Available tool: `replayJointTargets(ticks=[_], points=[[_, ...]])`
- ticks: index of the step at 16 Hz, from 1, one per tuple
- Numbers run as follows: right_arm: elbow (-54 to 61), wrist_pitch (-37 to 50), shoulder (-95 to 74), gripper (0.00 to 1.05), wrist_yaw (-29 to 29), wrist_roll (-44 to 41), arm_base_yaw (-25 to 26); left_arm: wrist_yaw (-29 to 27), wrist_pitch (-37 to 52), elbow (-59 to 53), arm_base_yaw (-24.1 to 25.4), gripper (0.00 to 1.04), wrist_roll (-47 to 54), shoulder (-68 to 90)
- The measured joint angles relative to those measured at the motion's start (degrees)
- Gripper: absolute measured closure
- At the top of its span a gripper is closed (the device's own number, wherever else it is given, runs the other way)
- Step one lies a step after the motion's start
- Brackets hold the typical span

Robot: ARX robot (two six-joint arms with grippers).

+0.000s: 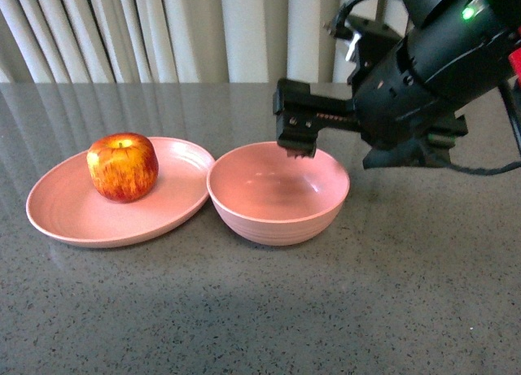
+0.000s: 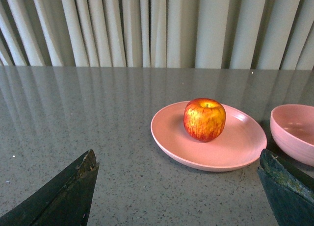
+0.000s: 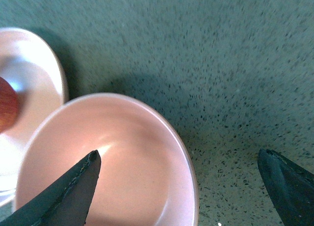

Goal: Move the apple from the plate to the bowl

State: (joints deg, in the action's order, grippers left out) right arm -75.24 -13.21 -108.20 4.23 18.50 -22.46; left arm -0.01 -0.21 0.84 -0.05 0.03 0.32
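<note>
The red, yellow-streaked apple (image 1: 122,166) stands upright on the shallow pink plate (image 1: 65,216) at the left. The deep pink bowl (image 1: 277,192) sits right beside the plate, their rims nearly touching, and it is empty. My right gripper (image 1: 299,143) hovers open just above the bowl's far rim; its wrist view has the bowl (image 3: 127,162) below one finger, with the plate (image 3: 34,84) and a sliver of apple (image 3: 7,106) at the edge. My left gripper (image 2: 177,157) is open and low over the table, short of the plate (image 2: 230,147) and apple (image 2: 204,119), touching neither.
Everything rests on a grey speckled table (image 1: 407,294). Pale curtains (image 1: 163,33) hang behind its far edge. The right arm's black body (image 1: 440,74) fills the upper right of the front view, above the table to the right of the bowl.
</note>
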Motion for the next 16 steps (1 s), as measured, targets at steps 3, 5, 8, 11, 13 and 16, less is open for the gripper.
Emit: replayJointTargets(ticks=[3, 5, 8, 11, 13, 16], points=[[5.6, 6.1, 10.1, 0.07, 0.0, 0.5, 1.4, 0.0, 0.0, 0.0, 0.0, 0.07, 0.0, 0.0], [13.4, 13.5, 20.0, 0.07, -4.1, -0.7, 1.9, 0.0, 0.0, 0.0, 0.0, 0.07, 0.0, 0.0], [27.0, 24.9, 37.4, 0.07, -11.2, -4.4, 2.2, 0.0, 0.0, 0.0, 0.0, 0.07, 0.0, 0.0], [43.7, 32.3, 57.3, 0.23, -24.2, -13.2, 0.5, 0.0, 0.0, 0.0, 0.0, 0.07, 0.0, 0.0], [56.0, 27.3, 71.9, 0.47, -23.6, -16.5, 3.3, 0.0, 0.0, 0.0, 0.0, 0.07, 0.0, 0.0], [62.1, 28.2, 81.0, 0.82, -18.0, -17.3, 9.1, 0.0, 0.0, 0.0, 0.0, 0.07, 0.0, 0.0]])
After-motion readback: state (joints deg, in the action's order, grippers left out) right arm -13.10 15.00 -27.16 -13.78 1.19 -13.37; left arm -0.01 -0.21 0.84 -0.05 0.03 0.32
